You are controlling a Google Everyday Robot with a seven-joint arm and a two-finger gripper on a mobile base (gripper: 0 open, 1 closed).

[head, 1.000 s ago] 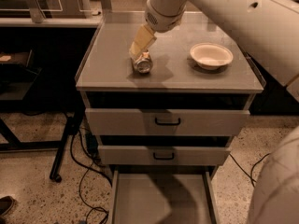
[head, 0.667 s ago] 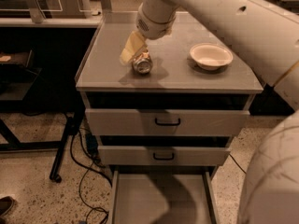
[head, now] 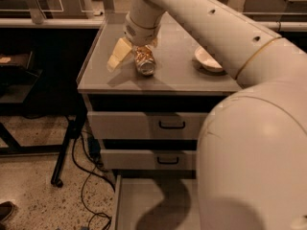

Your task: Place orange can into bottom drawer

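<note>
The orange can lies on its side on the grey cabinet's top, left of middle, its silver end facing me. My gripper is down at the can, open. One cream finger slants to the can's left with a gap between them. The other finger is hidden behind the can and wrist. The bottom drawer is pulled out at the frame's lower edge. Its grey floor is bare, with my arm's shadow on it, and my arm hides its right part.
A cream bowl sits on the cabinet top to the right. The two upper drawers are closed. Cables and a dark stand leg lie on the speckled floor to the left. My arm fills the right side.
The gripper has shifted left and lower beside the can, and its visible finger now stands further off the can's left side. The can has not moved.
</note>
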